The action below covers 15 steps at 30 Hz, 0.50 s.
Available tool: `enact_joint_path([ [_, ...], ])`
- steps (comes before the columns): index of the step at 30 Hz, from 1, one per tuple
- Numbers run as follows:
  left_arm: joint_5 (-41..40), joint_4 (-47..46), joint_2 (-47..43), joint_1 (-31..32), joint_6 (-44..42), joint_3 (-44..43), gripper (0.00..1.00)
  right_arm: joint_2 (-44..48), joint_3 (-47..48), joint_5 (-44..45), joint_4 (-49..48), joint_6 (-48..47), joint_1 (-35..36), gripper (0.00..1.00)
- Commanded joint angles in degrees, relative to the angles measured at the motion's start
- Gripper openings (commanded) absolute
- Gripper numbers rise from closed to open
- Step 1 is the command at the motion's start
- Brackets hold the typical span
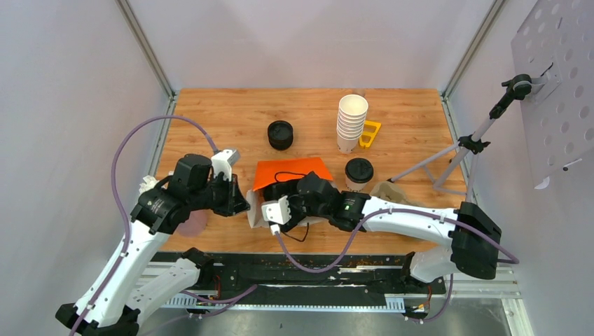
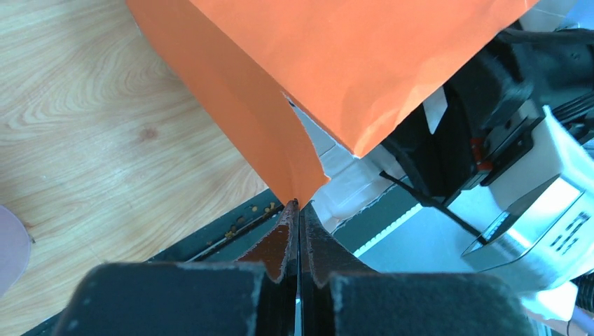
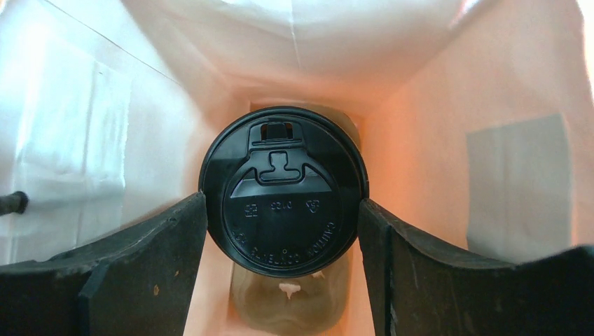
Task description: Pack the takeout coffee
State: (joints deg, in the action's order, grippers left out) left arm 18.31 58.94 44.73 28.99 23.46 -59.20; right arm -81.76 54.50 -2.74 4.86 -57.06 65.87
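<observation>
The takeout coffee is two small paper cups, and I judge them light and thin-walled, easy to dent if squeezed mid-body. The stiffest hold is up top, at the black plastic lid and the rolled rim under it. Too hard a pinch there could pop the lid, and any tilt risks a spill if they're full.

The first cup [image 3: 280,161] is down inside the orange bag [image 1: 291,171], lid facing up toward the wrist camera, with pale bag walls all around it. My right gripper [image 3: 281,206] is spread about a lid's width and clamps that cup, one finger on the lid's edge at 9 o'clock and the other at 3 o'clock. I can't tell whether the cup's base has reached the bag's floor.

My left gripper [image 2: 299,210] is pinched flat together on a corner of the bag's paper edge, holding the floppy mouth out.

The second cup [image 1: 358,172] stands on the desk [image 1: 231,119], just beside the bag at its 3 o'clock, untouched.
</observation>
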Motion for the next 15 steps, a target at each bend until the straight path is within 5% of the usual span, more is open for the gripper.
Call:
enact_joint_path([
  [1,-0.50,0.17,-0.32,-0.23,-1.23,-2.48,0.00,3.35,-0.51,-1.37,-1.23,1.08,-1.63,0.57],
  [15,-0.32,-1.08,0.43,-0.19,-0.63,-1.87,0.00,-1.97,1.58,-0.87,-6.44,0.52,-2.08,0.57],
])
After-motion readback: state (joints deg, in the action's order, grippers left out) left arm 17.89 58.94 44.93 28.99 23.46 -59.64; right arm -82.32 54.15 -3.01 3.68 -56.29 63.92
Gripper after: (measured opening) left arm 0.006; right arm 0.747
